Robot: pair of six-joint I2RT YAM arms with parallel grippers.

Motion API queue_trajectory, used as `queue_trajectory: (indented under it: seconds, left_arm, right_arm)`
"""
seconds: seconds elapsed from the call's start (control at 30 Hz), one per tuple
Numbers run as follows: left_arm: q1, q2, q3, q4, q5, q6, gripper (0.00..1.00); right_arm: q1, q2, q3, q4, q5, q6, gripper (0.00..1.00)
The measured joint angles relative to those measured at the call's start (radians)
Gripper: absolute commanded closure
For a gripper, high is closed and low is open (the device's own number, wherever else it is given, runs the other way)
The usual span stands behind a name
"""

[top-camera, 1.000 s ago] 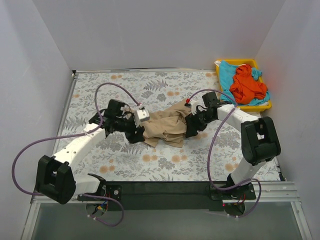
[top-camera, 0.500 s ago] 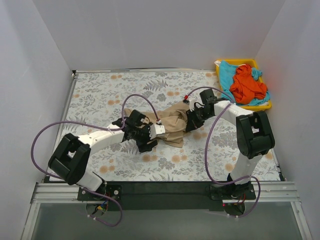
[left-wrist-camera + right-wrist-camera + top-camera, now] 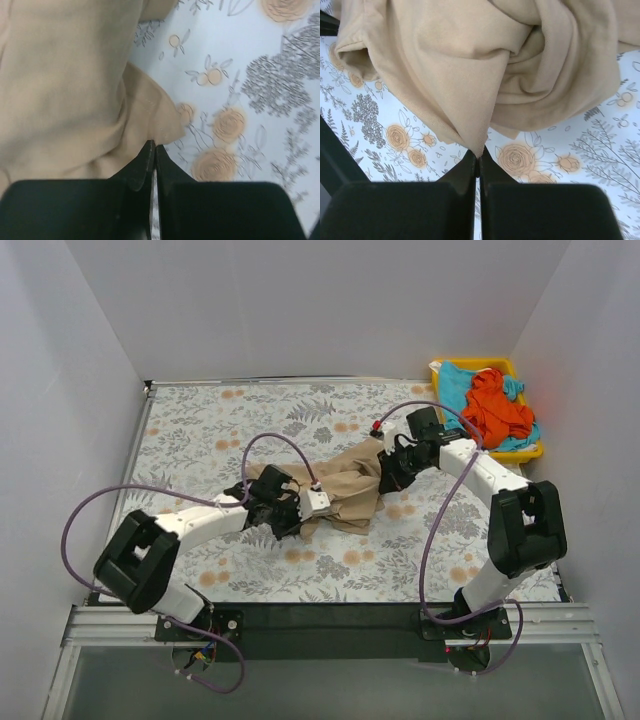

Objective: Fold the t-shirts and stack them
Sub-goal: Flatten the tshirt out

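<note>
The tan shirt (image 3: 347, 483) lay crumpled near the middle of the table (image 3: 200, 430), stretched between the two arms. The left gripper (image 3: 152, 146) sat at its near-left edge and the right gripper (image 3: 478, 156) at its far-right end.

In the left wrist view the jaws were pressed almost together, only a thin slit between them. A hemmed corner of the shirt ran down to the tips and looked pinched there. The rest of the cloth spread up and to the left of the fingers, and bare flowered table showed on the right.

In the right wrist view the jaws were likewise closed tight on a pointed fold of the same shirt. The fabric hung above them in thick rolled folds, with a sleeve opening at upper left. Table showed on both sides of the fingers.

The other two shirts were well apart from both grippers, in the tray (image 3: 521, 453) at the far right corner. The orange shirt (image 3: 495, 410) was bunched on top of the blue shirt (image 3: 455, 385).
</note>
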Motion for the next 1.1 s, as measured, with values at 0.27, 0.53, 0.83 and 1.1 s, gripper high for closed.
queue_trajectory:
  seconds: [0.27, 0.53, 0.83, 1.1]
  left_arm:
    - [0.161, -0.357, 0.038, -0.288, 0.135, -0.021, 1.0]
    - [0.61, -0.23, 0.263, -0.446, 0.346, -0.055, 1.0]
    - [0.927, 0.072, 0.378, -0.343, 0.374, -0.275, 1.0]
    - [0.926, 0.149, 0.377, -0.29, 0.355, -0.361, 1.0]
  right_arm:
    - [0.001, -0.057, 0.081, -0.124, 0.127, -0.094, 0.99]
    - [0.069, 0.151, 0.415, -0.196, 0.185, -0.132, 0.97]
    - [0.178, 0.353, 0.573, -0.233, 0.148, -0.105, 0.49]
    - [0.025, 0.011, 0.16, -0.254, 0.022, -0.137, 0.51]
